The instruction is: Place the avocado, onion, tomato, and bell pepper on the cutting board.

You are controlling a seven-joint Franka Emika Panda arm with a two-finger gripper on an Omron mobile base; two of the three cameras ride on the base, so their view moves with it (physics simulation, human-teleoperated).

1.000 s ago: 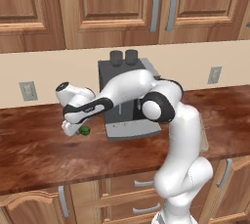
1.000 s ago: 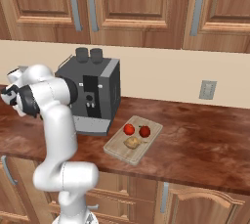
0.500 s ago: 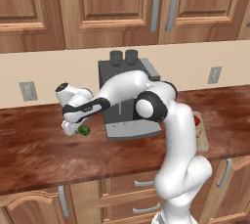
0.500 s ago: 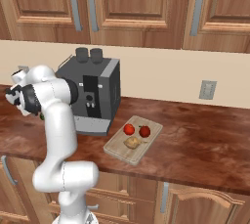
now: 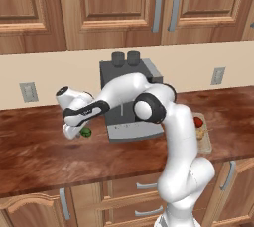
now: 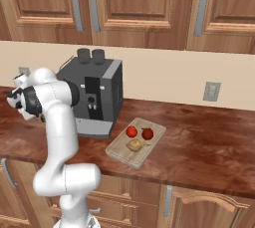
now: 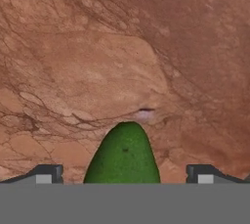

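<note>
Left base view puts the work far out to the left of the counter point(image 5: 30, 146): the gripper point(image 5: 74, 132) hangs low over the dark wood with the avocado point(image 5: 86, 132) at its tip, well left of the coffee machine point(image 5: 130, 99). From the hand camera the avocado point(image 7: 123, 154) rises between the two finger tips point(image 7: 47, 173), which stand wide apart with bare counter showing on either side of the fruit, so the jaws look spread and not yet pressing on anything; whether the fruit rests on the wood or is touched by a pad I cannot tell. Doing this step well probably means lowering until the fingers bracket the widest part of the fruit, keeping it centred as it sits now, then closing gently, since a glossy rounded skin may squirt sideways if pinched near its narrow end. Further right, past the machine, the cutting board point(image 6: 135, 143) already carries the tomato point(image 6: 131, 131), the bell pepper point(image 6: 147, 133) and the onion point(image 6: 134, 145). The carry will be long and must clear the machine, so a firm grasp and a good lift seem wise, and the free corner of the board nearest the machine looks like the safest spot to set down.
</note>
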